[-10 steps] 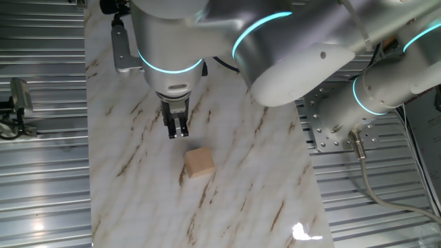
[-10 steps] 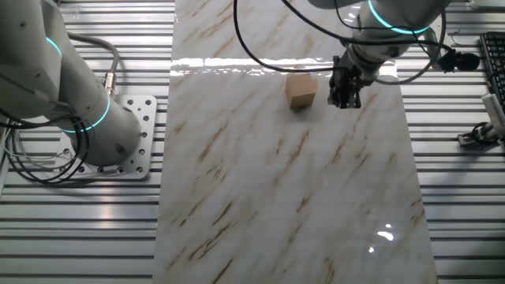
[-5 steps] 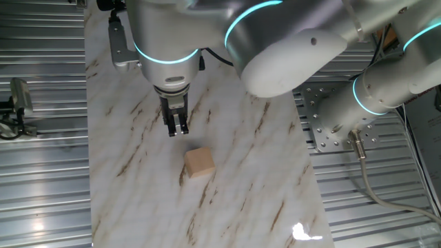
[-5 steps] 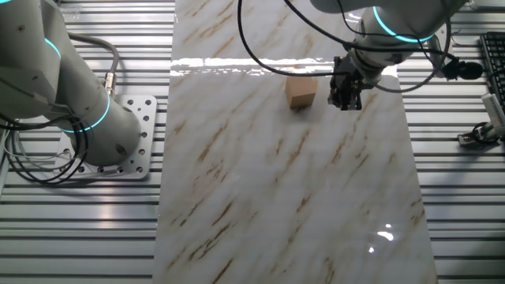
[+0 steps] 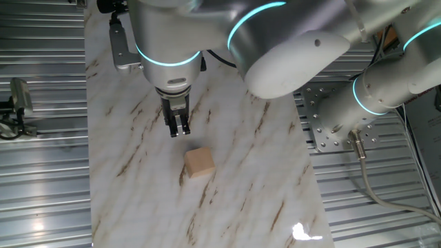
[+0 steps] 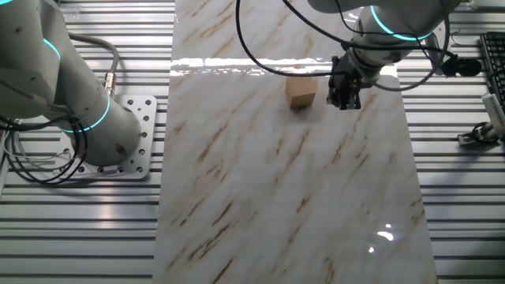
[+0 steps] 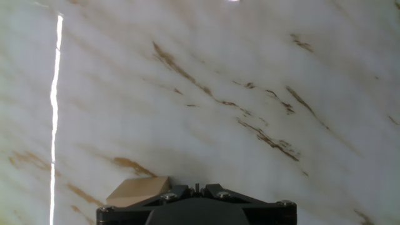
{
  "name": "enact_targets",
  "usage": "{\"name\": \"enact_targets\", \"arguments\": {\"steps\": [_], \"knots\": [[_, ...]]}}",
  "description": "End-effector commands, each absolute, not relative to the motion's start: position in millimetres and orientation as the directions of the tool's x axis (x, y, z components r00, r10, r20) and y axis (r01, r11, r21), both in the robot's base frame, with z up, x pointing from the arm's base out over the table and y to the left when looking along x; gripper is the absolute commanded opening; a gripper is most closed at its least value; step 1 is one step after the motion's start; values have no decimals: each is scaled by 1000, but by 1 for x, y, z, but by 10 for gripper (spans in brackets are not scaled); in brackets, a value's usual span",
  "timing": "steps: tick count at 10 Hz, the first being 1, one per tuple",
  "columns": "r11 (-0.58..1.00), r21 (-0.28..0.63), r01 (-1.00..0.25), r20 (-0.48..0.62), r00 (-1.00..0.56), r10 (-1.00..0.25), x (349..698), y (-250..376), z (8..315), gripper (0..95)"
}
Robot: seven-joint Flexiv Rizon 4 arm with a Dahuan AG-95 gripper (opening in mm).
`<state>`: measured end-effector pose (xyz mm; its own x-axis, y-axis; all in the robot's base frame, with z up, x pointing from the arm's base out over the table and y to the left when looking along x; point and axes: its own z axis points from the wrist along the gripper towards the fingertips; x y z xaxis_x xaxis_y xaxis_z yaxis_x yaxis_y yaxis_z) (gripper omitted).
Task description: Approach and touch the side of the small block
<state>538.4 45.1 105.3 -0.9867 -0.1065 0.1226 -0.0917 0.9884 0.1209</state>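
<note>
Your claw [image 5: 179, 129] hangs low over the marble worktop [image 5: 241, 193], pointing down, fingers pressed together with nothing between them. In one fixed view the two dark fingertips [image 5: 184, 131] sit side by side with no gap you could call open.

The small block [image 5: 199, 163] rests flat on the worktop, a plain tan cube. In that view it lies just beside the claw, a little toward the near edge, with a thin strip of marble showing between the tips and the block's top face, so they are apart, not touching.

In the other fixed view the small block [image 6: 301, 91] is close to the far edge of the worktop, nearer the right side than the left. The claw [image 6: 344, 93] is just to the block's right there, between the block and the right edge, again with a sliver of bare marble between them.

In the hand view you get the dark claw [image 7: 195, 207] base along the bottom edge; the closed fingertips show at bottom centre. A corner of the small block [image 7: 141, 190] shows at bottom left, partly hidden behind that housing. The rest is bare marble with brown veins and a bright glare streak [image 7: 55, 106] running down the left side.

The arm's base [image 6: 75, 102] stands off the worktop's left edge in the other fixed view.
</note>
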Motion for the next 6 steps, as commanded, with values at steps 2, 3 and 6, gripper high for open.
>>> {"name": "enact_targets", "arguments": {"steps": [2, 3, 6], "knots": [[988, 119, -99, 118, -987, -114, 537, 45, 105, 0], [988, 119, -97, 119, -987, -111, 537, 45, 105, 0], [993, 107, -43, 124, -991, -56, 537, 45, 105, 0]]}}
